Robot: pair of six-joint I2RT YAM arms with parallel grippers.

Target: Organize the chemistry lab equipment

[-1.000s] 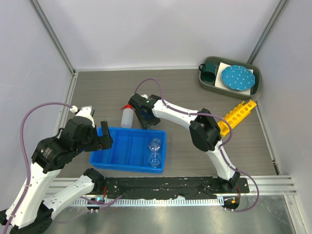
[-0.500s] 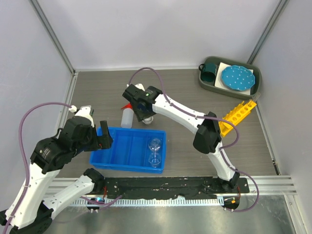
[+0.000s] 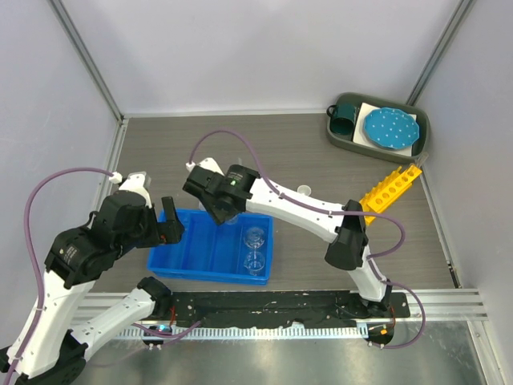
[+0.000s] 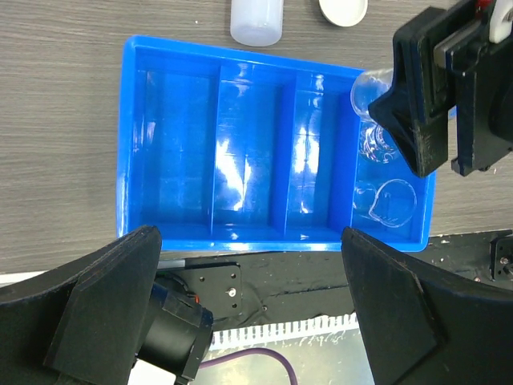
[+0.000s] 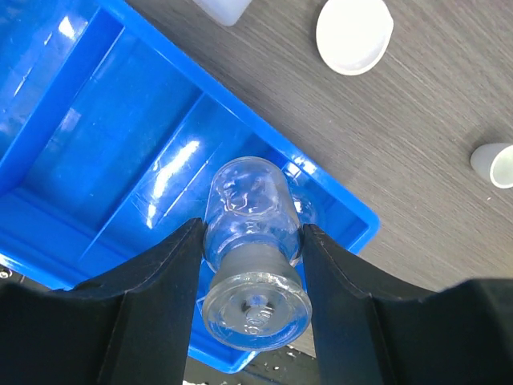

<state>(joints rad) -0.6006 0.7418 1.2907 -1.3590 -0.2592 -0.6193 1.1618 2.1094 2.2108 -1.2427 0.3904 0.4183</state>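
Observation:
My right gripper (image 5: 251,241) is shut on a clear glass flask (image 5: 252,216) and holds it over the far edge of the blue bin (image 5: 96,120), above its right end. The top view shows this gripper (image 3: 220,210) at the bin's (image 3: 192,245) far rim. Two clear glass pieces (image 3: 255,237) (image 3: 255,261) lie in the bin's right compartment. My left gripper (image 4: 252,321) is open and empty above the bin's left end. The white squeeze bottle (image 4: 256,20) and a white round dish (image 4: 343,10) stand just behind the bin. The yellow tube rack (image 3: 389,188) lies at the right.
A small white cup (image 5: 497,164) stands on the table right of the dish (image 5: 353,34). A grey tray (image 3: 421,144) at the back right holds a teal mug (image 3: 346,115) and a blue dotted plate (image 3: 390,128). The bin's other compartments (image 4: 176,152) hold nothing.
My right gripper has moved left and toward the near side, from the table behind the bin to over the bin's far rim, with the flask in it. The left arm has barely moved.

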